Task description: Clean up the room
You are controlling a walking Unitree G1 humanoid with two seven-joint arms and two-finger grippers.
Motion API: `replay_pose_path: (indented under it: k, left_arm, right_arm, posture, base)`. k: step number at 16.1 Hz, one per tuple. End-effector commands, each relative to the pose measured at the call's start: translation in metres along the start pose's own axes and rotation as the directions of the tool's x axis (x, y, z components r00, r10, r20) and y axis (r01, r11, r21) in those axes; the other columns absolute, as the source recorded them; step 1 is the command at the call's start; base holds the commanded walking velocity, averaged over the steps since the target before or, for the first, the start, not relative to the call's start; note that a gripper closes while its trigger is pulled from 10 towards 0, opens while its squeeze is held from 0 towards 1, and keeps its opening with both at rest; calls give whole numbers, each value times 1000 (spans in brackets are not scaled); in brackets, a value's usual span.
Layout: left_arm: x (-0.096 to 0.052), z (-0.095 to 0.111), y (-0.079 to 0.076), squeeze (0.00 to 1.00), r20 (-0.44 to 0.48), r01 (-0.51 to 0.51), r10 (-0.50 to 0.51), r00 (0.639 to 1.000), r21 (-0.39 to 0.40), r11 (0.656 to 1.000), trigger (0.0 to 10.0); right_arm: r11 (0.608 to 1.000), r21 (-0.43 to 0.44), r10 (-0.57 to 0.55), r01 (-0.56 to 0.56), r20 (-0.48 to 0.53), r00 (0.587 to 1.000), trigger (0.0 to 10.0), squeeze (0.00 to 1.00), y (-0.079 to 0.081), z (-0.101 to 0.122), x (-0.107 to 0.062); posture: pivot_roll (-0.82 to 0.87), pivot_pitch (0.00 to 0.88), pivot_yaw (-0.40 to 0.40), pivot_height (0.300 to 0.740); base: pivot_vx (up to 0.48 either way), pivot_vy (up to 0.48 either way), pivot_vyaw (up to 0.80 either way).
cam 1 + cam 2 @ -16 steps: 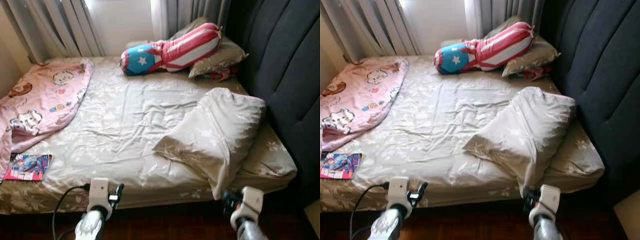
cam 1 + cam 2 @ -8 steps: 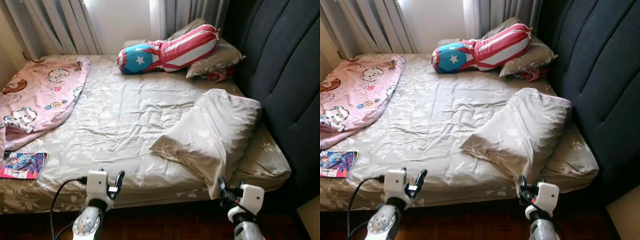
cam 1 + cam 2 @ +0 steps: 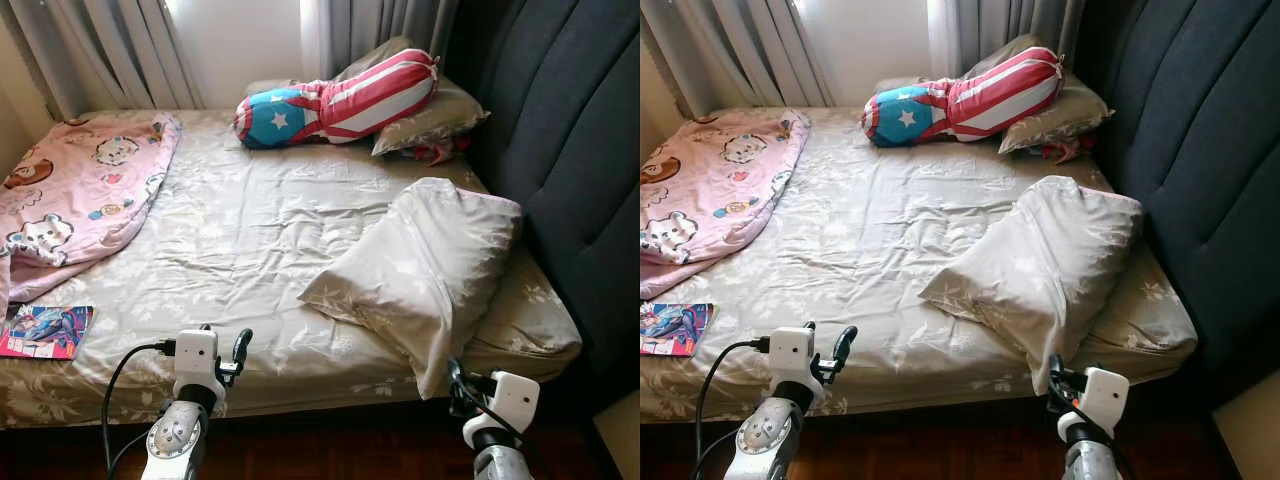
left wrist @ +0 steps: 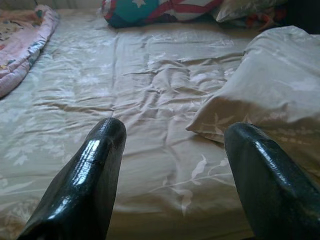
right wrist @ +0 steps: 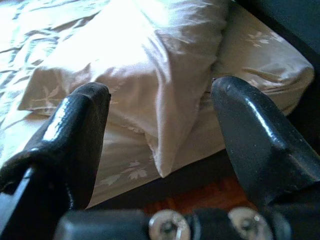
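The left arm has crept forward; right gripper (image 5: 160, 135) gapes empty before the pillow (image 3: 425, 265). Best pinch its hanging corner. Left gripper (image 4: 172, 170) also spread, empty.

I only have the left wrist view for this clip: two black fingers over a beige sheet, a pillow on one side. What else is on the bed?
Observer: A pink cartoon blanket is bunched on the robot's left side of the bed.
Operator: Anything near the front edge?
Observer: A colourful magazine lies at the front left corner.
Operator: Where is the other arm?
Observer: The right gripper is open, pointed at the loose pillow whose corner hangs over the bed edge.
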State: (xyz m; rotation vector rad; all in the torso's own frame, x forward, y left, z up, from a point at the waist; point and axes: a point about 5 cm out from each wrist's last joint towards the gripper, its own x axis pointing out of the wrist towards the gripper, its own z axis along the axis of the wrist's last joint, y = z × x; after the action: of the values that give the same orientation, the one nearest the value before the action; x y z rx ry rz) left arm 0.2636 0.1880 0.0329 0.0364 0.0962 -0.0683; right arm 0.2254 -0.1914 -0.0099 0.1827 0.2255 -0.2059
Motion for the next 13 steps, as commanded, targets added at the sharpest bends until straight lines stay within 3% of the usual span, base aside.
replay_pose_path:
  k: [1,2,13]
  left_arm:
    - [1,2,-2,0,3,12,-12,1000,-9,1000,10000]
    - [0,2,-2,0,3,13,-13,1000,-10,1000,10000]
    - [0,3,-3,0,-3,15,-15,1000,-23,1000,10000]
  right_arm:
    - [1000,14,-23,23,-8,1000,10000,0,-2,1,1]
    - [1000,16,-23,23,-6,1000,10000,0,-2,1,2]
    - [999,15,36,-36,-2,999,10000,0,11,5,7]
  posture:
    - [-64,0,0,740]
    - [-64,0,0,740]
    - [-57,0,-7,740]
  base:
    - [304,0,-738]
    - [315,0,-738]
    - [333,0,0]
